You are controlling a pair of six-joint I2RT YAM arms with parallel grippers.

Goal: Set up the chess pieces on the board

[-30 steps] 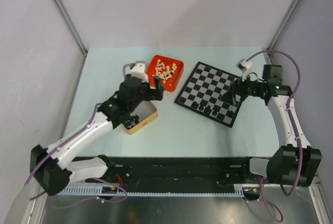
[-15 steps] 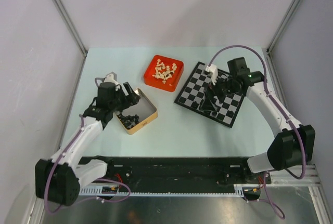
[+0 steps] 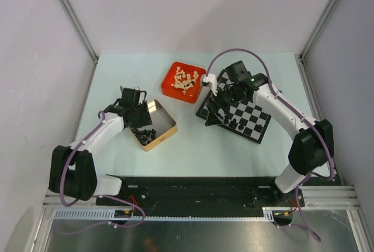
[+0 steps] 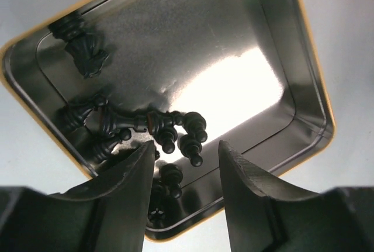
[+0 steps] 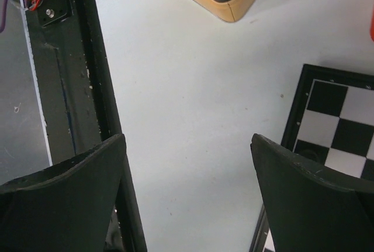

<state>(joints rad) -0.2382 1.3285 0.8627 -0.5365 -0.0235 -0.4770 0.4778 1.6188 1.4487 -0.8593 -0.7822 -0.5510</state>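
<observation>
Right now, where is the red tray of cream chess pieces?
In the top view, the red tray sits mid-table toward the far edge, just left of the chessboard and beyond the gold-rimmed tin.

Bare table is left between the right gripper's spread fingers, bounded by the board; black chess pieces are hemmed by tin walls.

Red tray at back centre of pale worktop. Gold-rimmed metal tin front-left of tray, apart from it, shiny inside. Black rail along near worktop edge. Plain grey walls.
</observation>
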